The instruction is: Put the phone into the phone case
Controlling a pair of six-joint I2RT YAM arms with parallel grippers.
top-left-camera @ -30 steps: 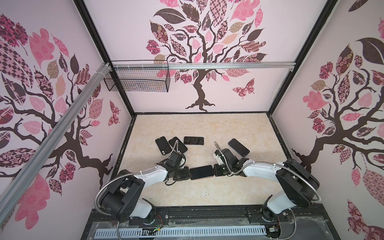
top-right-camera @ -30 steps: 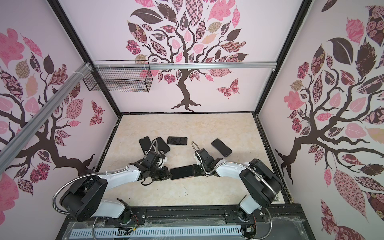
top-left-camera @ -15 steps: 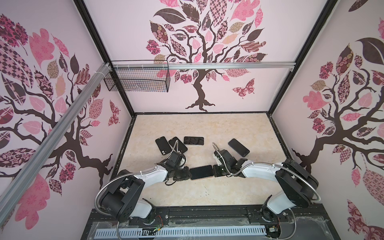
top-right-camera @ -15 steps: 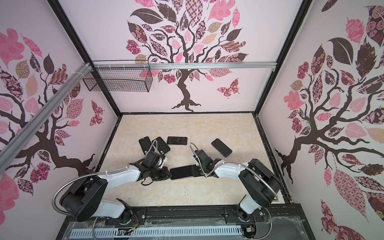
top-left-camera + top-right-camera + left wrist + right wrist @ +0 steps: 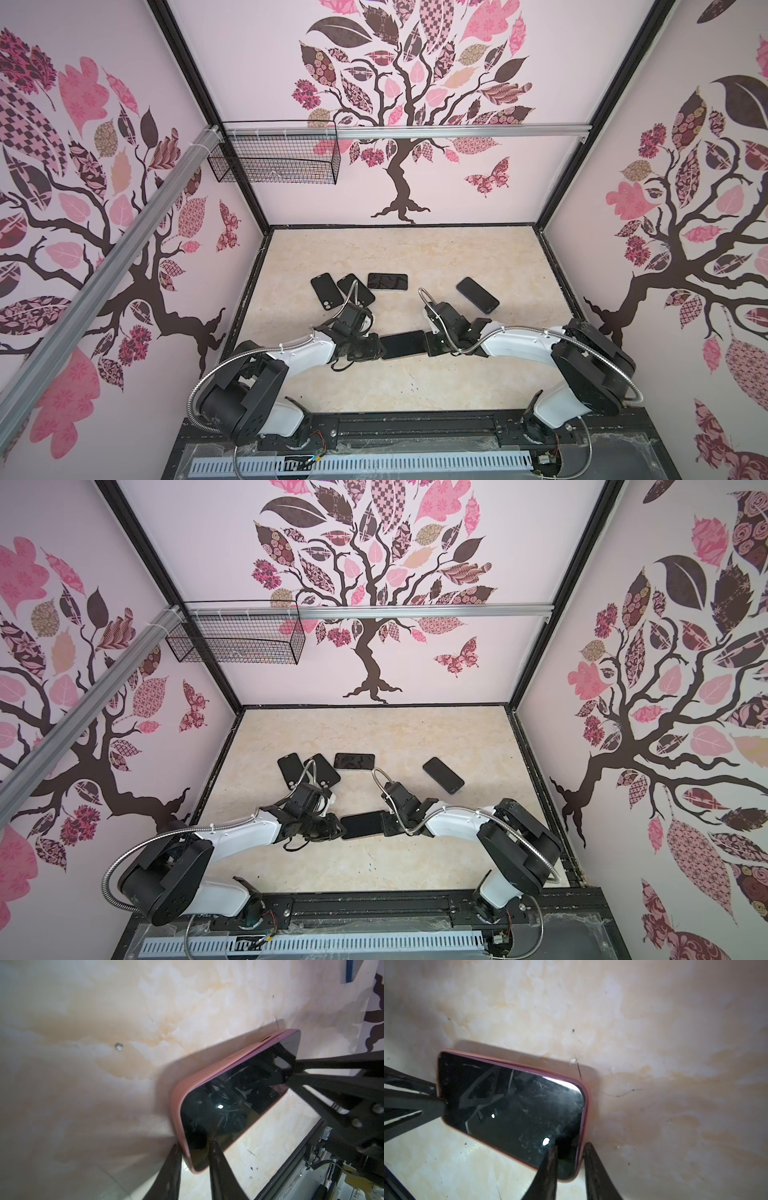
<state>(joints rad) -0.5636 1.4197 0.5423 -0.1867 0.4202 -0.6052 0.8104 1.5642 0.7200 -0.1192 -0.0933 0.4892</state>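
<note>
Right arm's wrist has edged slightly toward the phone since a second ago; the left arm and the phone look unmoved.

Nearest, the two arms reach inward from their bases and meet at the middle of the surface (image 5: 415,257). The phone (image 5: 403,344) lies between them, screen up, not yet fully seated in the pink case (image 5: 207,1072), whose rim shows round every edge visible in the wrist views. The phone's side still stands above that rim at the back toward the right end, so the fitting is not finished.

The left gripper (image 5: 380,348) is at one short end and the right gripper (image 5: 426,345) at the other. This probably keeps the phone from sliding while the case lip is worked over the glass. At each end the jaws stand apart and straddle the rim, one side over the screen and the other outside the case wall. They look loose rather than clamped.

The phone's long axis runs left to right across the surface, its right end a little farther back. Which end is its top I cannot tell.

Beyond lie four dark handsets or cases: three clustered on the left (image 5: 355,289) and one apart on the right (image 5: 477,295). A wire basket (image 5: 274,162) hangs on the far wall.
</note>
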